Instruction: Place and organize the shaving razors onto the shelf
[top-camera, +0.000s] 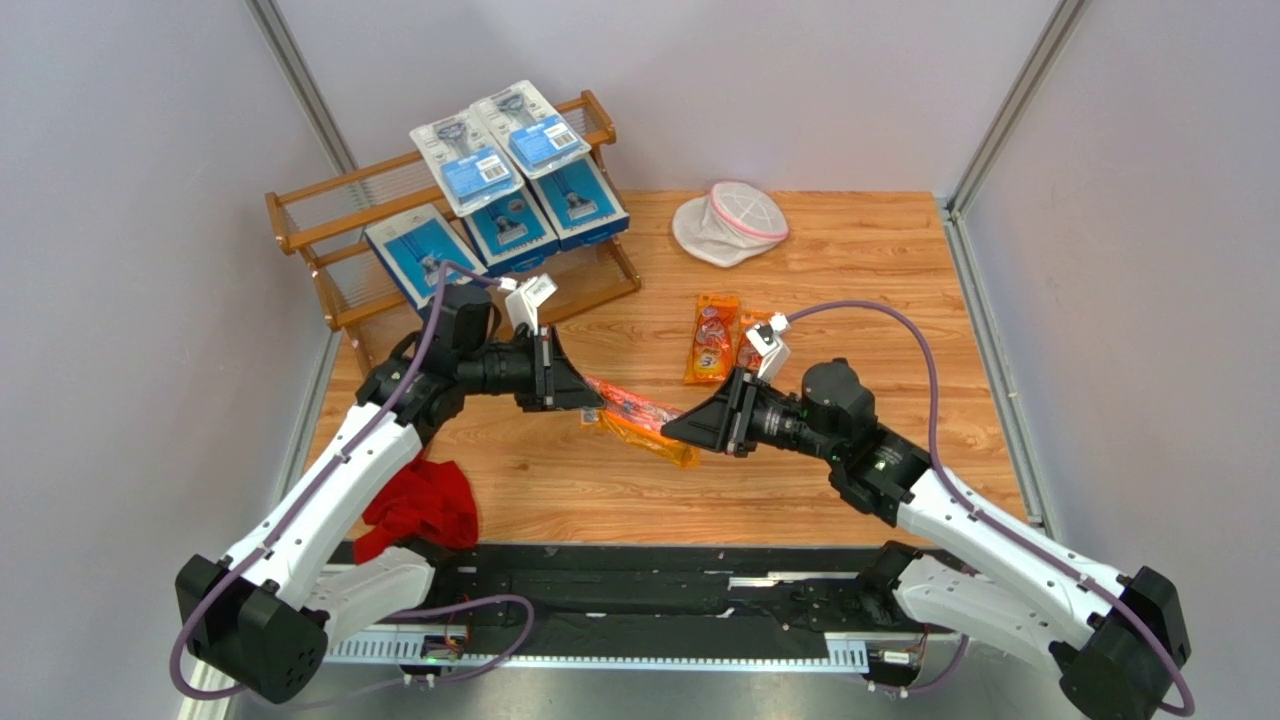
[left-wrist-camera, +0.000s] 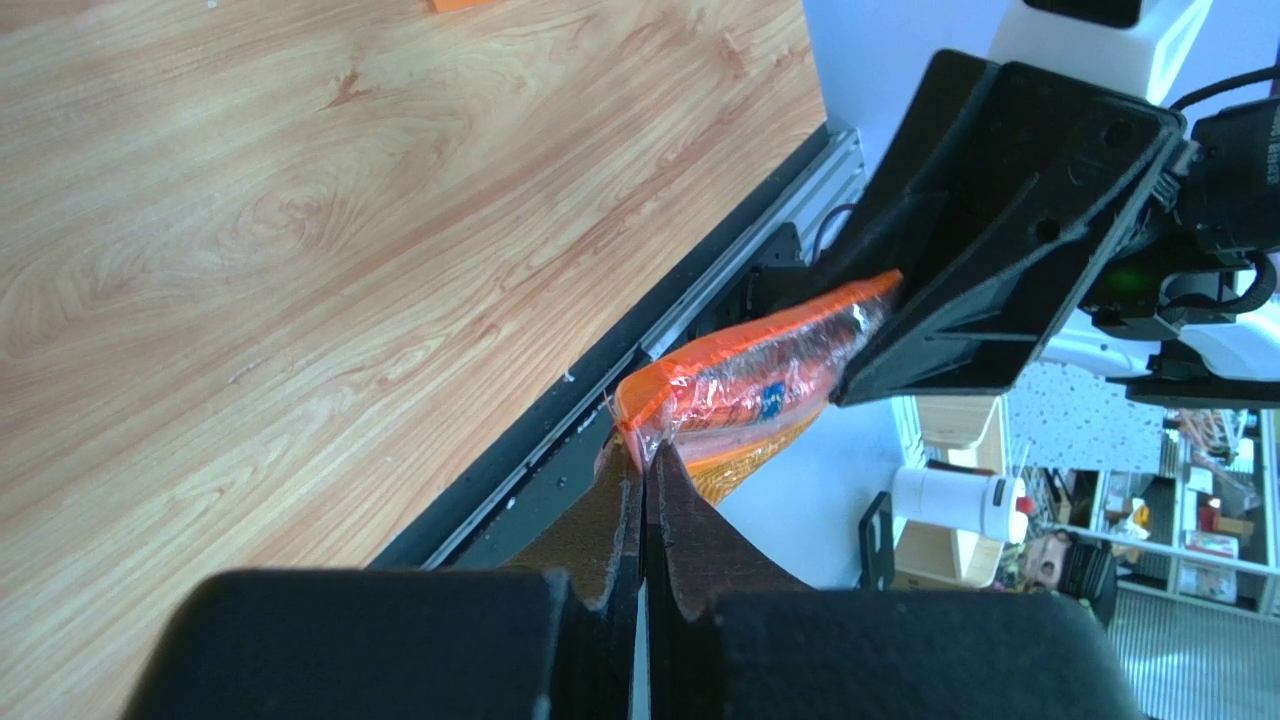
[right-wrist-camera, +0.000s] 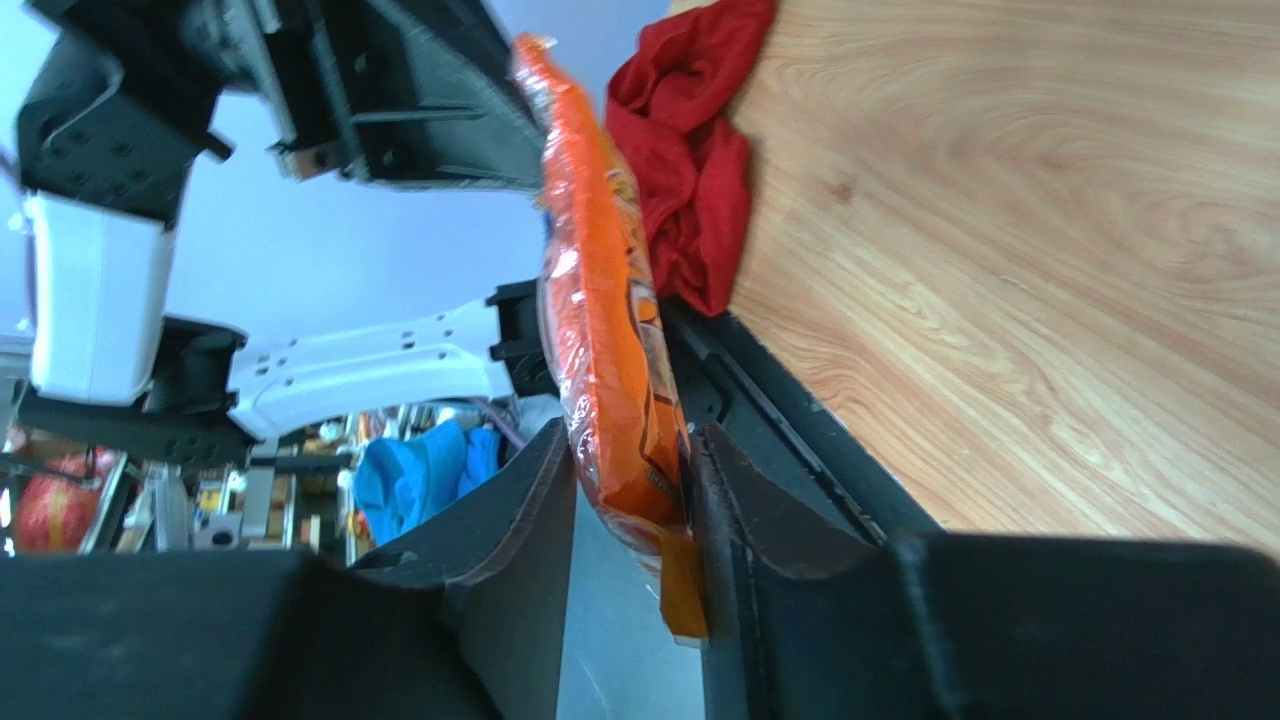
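Two white-and-black robot arms reach inward from the near edge of the wood-grain table (top-camera: 842, 450). Between them hangs one narrow orange plastic bag (top-camera: 639, 416), glossy and crinkled. It sits above the table, in front of the shelf and well short of it.

The left gripper (left-wrist-camera: 646, 468) has its jaws pressed together, pinching one sealed end of that bag. The right gripper (right-wrist-camera: 631, 446) has its jaws a little apart around the other end, with both black fingers (right-wrist-camera: 529, 495) against the film.

A second orange bag (top-camera: 711, 339) lies flat on the table just beyond the right wrist. A bit of orange beside it is partly hidden, and I cannot tell whether it is a third bag.

The brown wooden two-tier shelf (top-camera: 281, 219), built of thin rails and upright posts, carries three flat blue cardboard boxes (top-camera: 511, 228) in a row. Two clear blister packs with blue labels (top-camera: 473, 168) sit above them.

One crumpled red cloth (top-camera: 425, 503) lies by the left arm. One round white pouch with pink trim (top-camera: 729, 222) sits at the far side.
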